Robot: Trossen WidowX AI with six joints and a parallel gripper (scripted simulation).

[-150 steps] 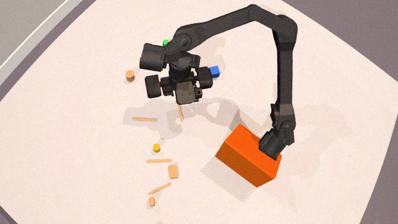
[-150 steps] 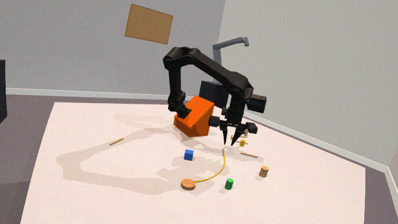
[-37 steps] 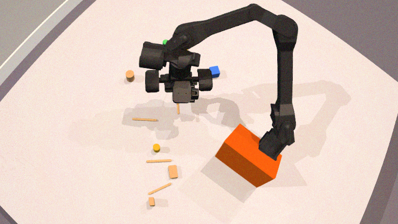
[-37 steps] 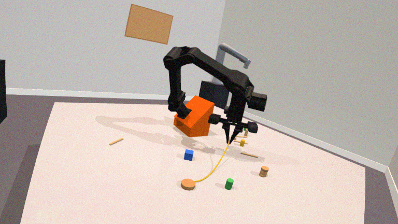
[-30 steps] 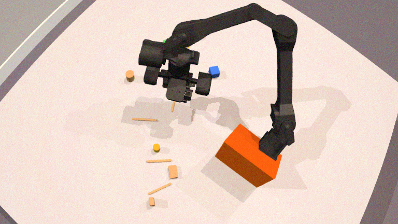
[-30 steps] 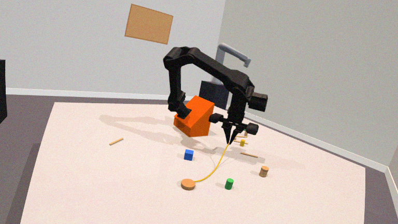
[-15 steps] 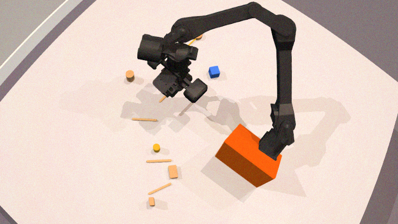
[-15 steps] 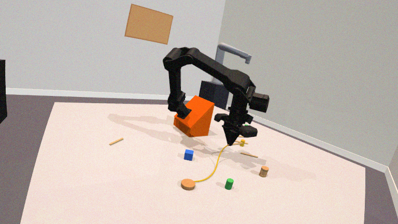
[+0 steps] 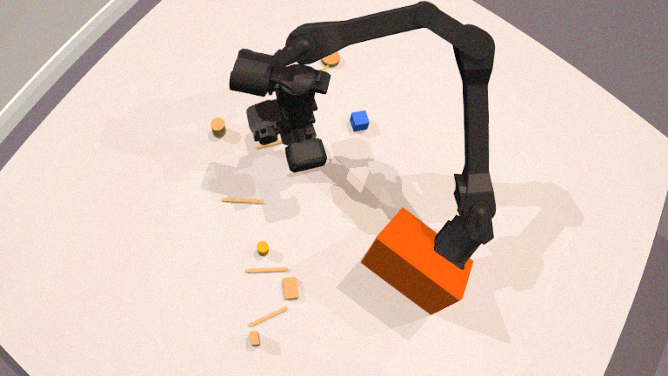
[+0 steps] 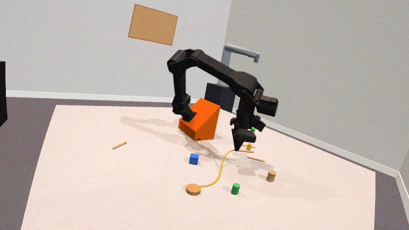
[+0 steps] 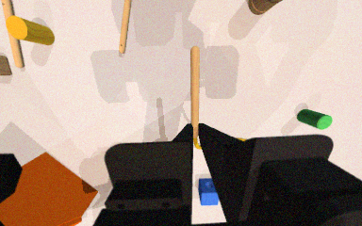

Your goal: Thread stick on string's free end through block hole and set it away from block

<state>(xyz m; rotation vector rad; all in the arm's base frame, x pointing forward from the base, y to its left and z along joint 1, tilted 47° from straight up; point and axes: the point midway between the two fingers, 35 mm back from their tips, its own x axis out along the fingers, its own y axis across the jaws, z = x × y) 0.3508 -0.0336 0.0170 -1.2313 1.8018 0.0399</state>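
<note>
My gripper (image 10: 237, 149) (image 11: 194, 127) is shut on the thin wooden stick (image 9: 268, 144) (image 10: 246, 151) (image 11: 195, 85) near its string end and holds it above the table, roughly level. The yellow string (image 9: 324, 68) (image 10: 221, 167) curves from the stick's held end down to the round wooden button (image 9: 330, 59) (image 10: 193, 189). A tan wooden block (image 9: 290, 288) stands on the table, well away from the gripper; at the wrist view's left edge its side (image 11: 4, 65) shows. No hole shows in it from here. In the top view, the arm hides the fingertips.
Loose sticks (image 9: 242, 200) (image 9: 266, 269) (image 9: 268, 317) (image 10: 119, 145) lie about. A yellow cylinder (image 9: 262, 247) (image 11: 30, 30), blue cube (image 9: 359, 120) (image 10: 194, 158), green cylinder (image 10: 235, 189) (image 11: 315, 119), brown cylinder (image 9: 217, 127) (image 10: 271, 175) and small tan block (image 9: 254, 338) stand around. A large orange block (image 9: 424, 253) (image 10: 202, 118) is at the arm's base.
</note>
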